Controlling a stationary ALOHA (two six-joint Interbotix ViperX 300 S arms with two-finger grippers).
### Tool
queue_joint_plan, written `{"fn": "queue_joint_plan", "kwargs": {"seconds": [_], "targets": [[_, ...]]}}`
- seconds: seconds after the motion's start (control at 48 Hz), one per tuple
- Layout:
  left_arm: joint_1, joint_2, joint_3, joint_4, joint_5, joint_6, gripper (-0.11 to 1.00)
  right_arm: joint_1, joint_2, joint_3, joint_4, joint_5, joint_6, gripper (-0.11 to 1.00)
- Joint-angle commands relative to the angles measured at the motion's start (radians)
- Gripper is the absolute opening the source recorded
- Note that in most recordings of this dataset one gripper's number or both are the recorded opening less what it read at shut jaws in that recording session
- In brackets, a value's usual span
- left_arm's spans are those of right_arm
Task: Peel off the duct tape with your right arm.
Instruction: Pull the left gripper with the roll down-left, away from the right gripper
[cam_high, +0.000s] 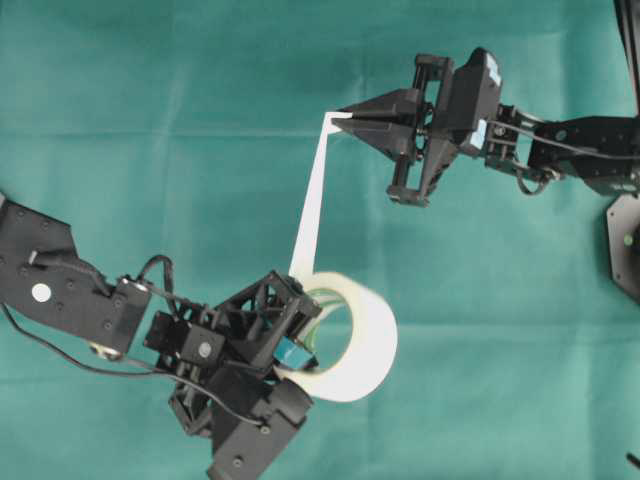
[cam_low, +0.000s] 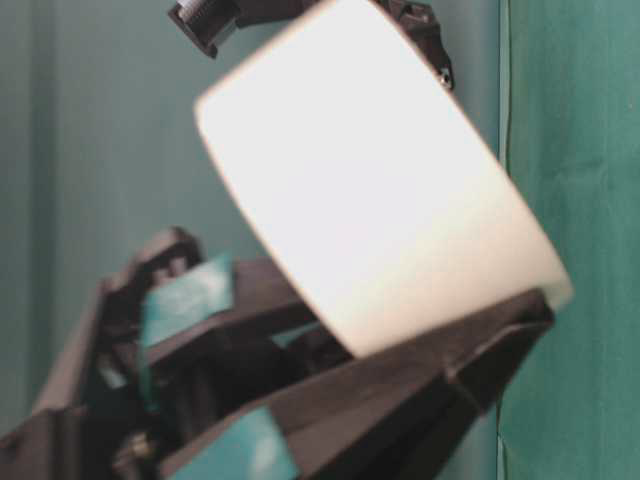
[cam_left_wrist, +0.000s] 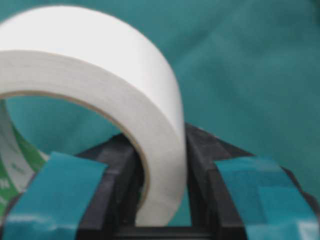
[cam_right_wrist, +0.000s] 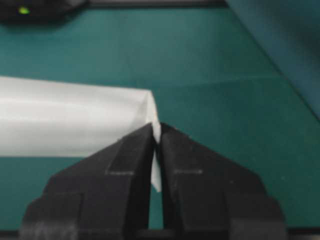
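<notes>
The duct tape (cam_high: 365, 345) is a wide white roll with a green-printed core, held above the green cloth. My left gripper (cam_high: 300, 335), with teal-taped fingers, is shut on the roll's wall, one finger inside the core and one outside; the left wrist view shows the roll (cam_left_wrist: 100, 85) pinched between its fingers (cam_left_wrist: 65, 185). A loose white strip (cam_high: 310, 210) runs taut from the roll up to my right gripper (cam_high: 345, 117), whose plain black pointed fingers are shut on the strip's end. In the right wrist view the strip (cam_right_wrist: 70, 122) folds into the closed tips (cam_right_wrist: 157, 131).
Green cloth (cam_high: 150, 120) covers the whole table. A black base with a green light (cam_high: 628, 240) sits at the right edge. In the table-level view the roll (cam_low: 380, 190) and the left gripper's fingers (cam_low: 250, 400) fill the frame close up.
</notes>
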Motion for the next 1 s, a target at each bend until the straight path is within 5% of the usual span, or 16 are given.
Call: {"fn": "queue_joint_plan", "kwargs": {"seconds": [0.0, 0.521, 0.98], "targets": [[-0.064, -0.025, -0.038, -0.006, -0.044, 0.011, 0.21, -0.064, 0.009, -0.038, 0.008, -0.008, 0.002, -0.09], [-0.097, -0.051, -0.04, -0.005, -0.114, 0.046, 0.21, -0.095, 0.043, -0.051, 0.006, -0.002, 0.005, -0.09], [-0.097, -0.075, -0.034, -0.005, -0.155, 0.173, 0.21, -0.095, 0.043, -0.046, 0.008, 0.026, 0.005, -0.09]]}}
